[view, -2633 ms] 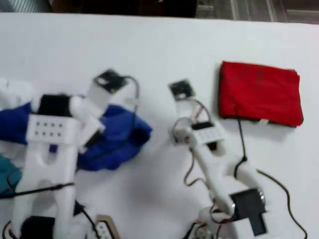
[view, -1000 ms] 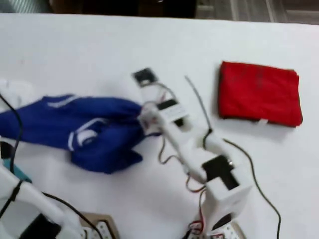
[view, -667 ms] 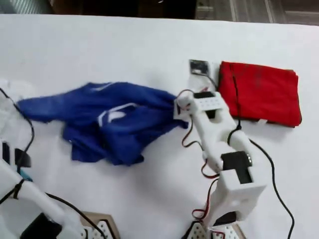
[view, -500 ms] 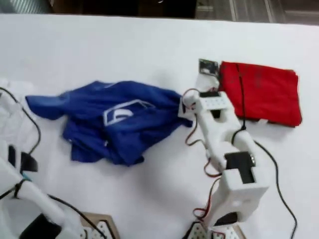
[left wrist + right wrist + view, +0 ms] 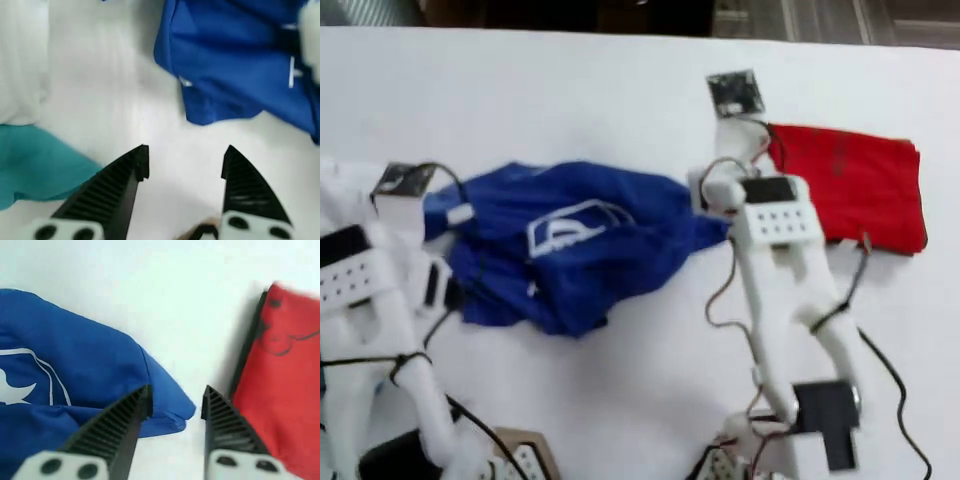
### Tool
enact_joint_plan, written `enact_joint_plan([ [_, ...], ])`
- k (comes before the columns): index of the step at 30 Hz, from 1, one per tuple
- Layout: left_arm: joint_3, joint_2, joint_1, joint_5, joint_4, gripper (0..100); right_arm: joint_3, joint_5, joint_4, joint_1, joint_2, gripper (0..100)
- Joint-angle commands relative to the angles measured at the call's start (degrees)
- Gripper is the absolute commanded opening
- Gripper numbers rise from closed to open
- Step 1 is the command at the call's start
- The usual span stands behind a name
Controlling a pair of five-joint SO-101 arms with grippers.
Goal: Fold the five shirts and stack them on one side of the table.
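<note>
Hovering at either end of the crumpled blue shirt [image 5: 570, 245], centre of the desk [image 5: 620, 90]!
Right gripper [image 5: 175, 400], spread open, hangs between its edge and the folded red shirt [image 5: 850, 185]; left gripper [image 5: 185, 162], spread too, over bare desk beside teal shirt [image 5: 35, 160] and white shirt [image 5: 20, 60].

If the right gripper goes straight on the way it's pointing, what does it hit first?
Probably the corner of the blue shirt, lying between the fingers of the open right gripper; depth is unclear, so it could land on table beside it. The red shirt sits off to one side.
</note>
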Motion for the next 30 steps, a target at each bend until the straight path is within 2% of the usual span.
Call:
enact_joint_plan([
  [1,1.27,-1.32,1.32,6.68,-3.87,25,-0.26,4.04,2.95,2.42,-7.34,17.0],
  [4,3.91,-1.32,1.32,10.11,-5.54,25,-0.26,5.10,6.37,5.23,-9.45,17.0],
  [8,7.78,-1.32,1.14,10.29,-8.79,25,-0.53,5.10,9.54,7.60,-10.86,17.0],
  [16,12.62,-1.32,1.41,10.29,-18.90,25,-0.62,4.66,13.05,7.60,-12.53,17.0],
  [21,16.13,-1.23,1.49,10.29,-24.18,13,-0.70,4.84,12.88,6.90,-12.35,17.0],
  [23,16.31,-1.23,1.49,10.29,-24.62,12,-0.70,4.75,12.88,6.20,-12.53,17.0],
  [26,16.31,-1.23,3.25,10.29,-24.44,14,-1.32,4.66,13.14,4.79,-12.62,17.0],
  [30,16.48,-1.14,9.14,10.64,-22.33,23,-3.34,4.66,13.23,4.44,-12.62,17.0],
])
